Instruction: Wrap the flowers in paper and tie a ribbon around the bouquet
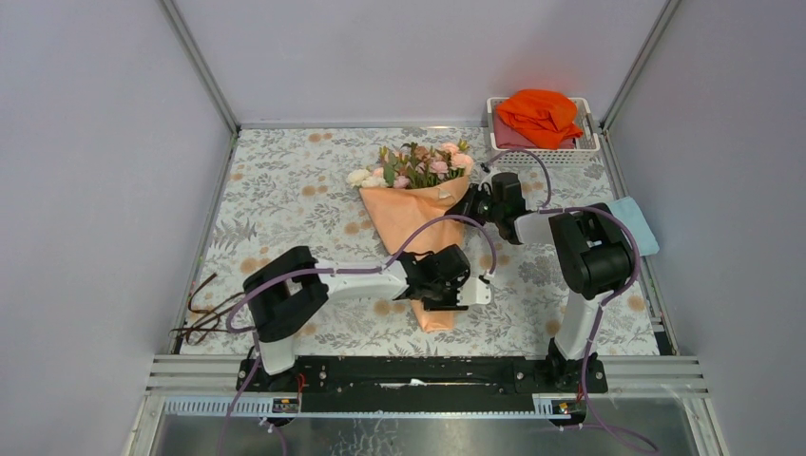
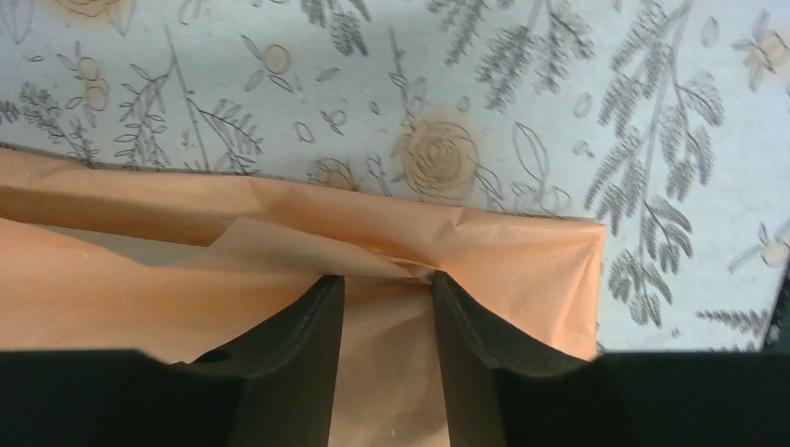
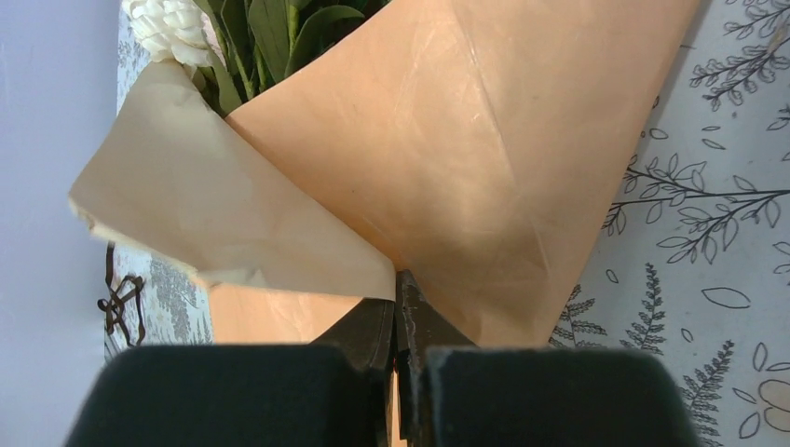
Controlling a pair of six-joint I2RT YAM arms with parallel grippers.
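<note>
Currently, the bouquet (image 1: 418, 204) lies on the desk (image 1: 285, 190) at the centre of the top view, with its wide end toward the top of the frame and its narrow tip toward the bottom. The flowers (image 1: 413, 166), pink and cream with green leaves, stick out of the wide end.

Left pincer (image 2: 387, 277): positioned over the narrow tip. The jaws are partly spread. The fingers (image 2: 312, 317) stand apart, and their tips touch a puckered fold of the paper (image 2: 522, 261). Paper fills the gap between them, with no pinch visible. The square-cut edge of the paper lies at the right of the left wrist view, flat on the desk.

Right pincer (image 3: 401, 279): positioned at the upper right edge of the cone in the top view. The jaws are pressed together on the paper, at the point where the pale tan flap and the peach face meet. A cream bloom and leaves show at the upper left of the right wrist view.

Ribbon (image 1: 204, 313): lies in loose loops at the left edge of the desk, well apart from the bouquet.

A white basket (image 1: 494, 123) at the upper right holds an orange cloth (image 1: 542, 114). A blue cloth (image 1: 639, 223) lies at the right edge, beside the right arm
</note>
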